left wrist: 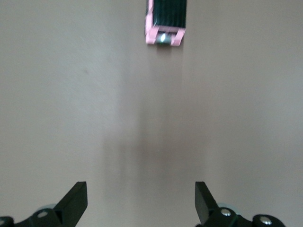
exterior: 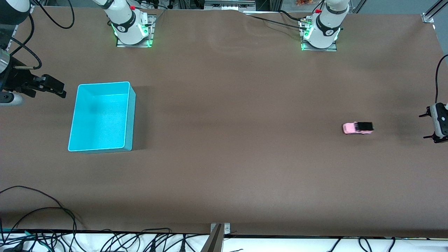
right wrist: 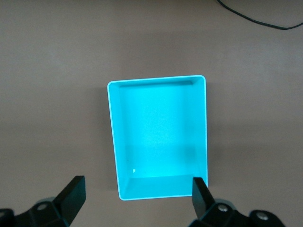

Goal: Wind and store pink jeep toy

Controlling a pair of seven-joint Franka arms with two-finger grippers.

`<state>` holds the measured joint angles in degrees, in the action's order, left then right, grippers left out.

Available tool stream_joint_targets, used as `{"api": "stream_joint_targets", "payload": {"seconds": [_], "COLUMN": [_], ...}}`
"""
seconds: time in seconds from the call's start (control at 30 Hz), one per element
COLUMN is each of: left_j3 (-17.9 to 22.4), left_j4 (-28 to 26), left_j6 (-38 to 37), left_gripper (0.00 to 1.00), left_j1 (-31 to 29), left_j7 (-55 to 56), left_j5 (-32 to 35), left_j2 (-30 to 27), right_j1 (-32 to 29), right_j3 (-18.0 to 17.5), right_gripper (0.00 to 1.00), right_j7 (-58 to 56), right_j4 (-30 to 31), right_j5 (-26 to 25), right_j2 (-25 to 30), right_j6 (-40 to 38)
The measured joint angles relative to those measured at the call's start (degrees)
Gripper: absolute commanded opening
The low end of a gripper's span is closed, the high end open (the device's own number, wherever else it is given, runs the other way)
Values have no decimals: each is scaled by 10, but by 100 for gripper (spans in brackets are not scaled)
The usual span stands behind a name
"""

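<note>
Pink and boxy, the small plastic jeep toy (exterior: pixel 357 128) with a black roof section and dark wheels is sitting on its wheels on the brown matte counter (exterior: pixel 231 147), toward the left arm's end. It is standing alone on the bare surface, well apart from the open turquoise rectangular plastic bin (exterior: pixel 102 116), which is resting toward the right arm's end of the counter. Nothing is lying inside the bin; its bright floor and inner walls are showing fully.

At the edge of the front view, the left end effector (exterior: pixel 429 126) is hovering above the counter just past the jeep's black end, near the toy but not touching it. Its two black fingers are standing spread wide with nothing between them. In the left wrist view the fingertips (left wrist: pixel 75 201) are framing bare brown surface, and the jeep toy (left wrist: pixel 165 22) is showing ahead of them, its black roof cut off by the frame.

Over the counter at the right arm's end, the right end effector (exterior: pixel 52 85) is hanging beside the bin, on the side away from the jeep. Its fingers are also spread apart and holding nothing. In the right wrist view the fingertips (right wrist: pixel 73 196) are flanking one short wall of the turquoise bin (right wrist: pixel 203 127), which is filling the middle of that picture. A dark cable (right wrist: pixel 258 16) is curving across one corner there.
</note>
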<state>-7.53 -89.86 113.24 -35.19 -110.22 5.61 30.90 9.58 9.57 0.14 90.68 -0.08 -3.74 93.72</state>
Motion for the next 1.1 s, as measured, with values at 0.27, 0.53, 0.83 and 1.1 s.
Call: {"api": "stream_joint_targets", "payload": {"seconds": [0.27,0.53,0.83,1.1], "left_j3": [-35,-55,-62,-109], "left_j4": [42,98,116,117], "left_j6": [-58,-150,-219,-269], "left_gripper": [100,100,100,100], "left_j1": [3,47,105,113], "left_j7": [63,167,272,372], "left_j5": [0,0,0,0], "left_j2": [-1,-8,-39,-66], "right_j1": [0,0,0,0], "right_j3": [0,0,0,0], "right_gripper": [100,100,100,100], "right_j7": [0,0,0,0], "right_j4": [0,0,0,0], "right_j5": [0,0,0,0], "right_j2": [0,0,0,0], "right_j6": [0,0,0,0]}}
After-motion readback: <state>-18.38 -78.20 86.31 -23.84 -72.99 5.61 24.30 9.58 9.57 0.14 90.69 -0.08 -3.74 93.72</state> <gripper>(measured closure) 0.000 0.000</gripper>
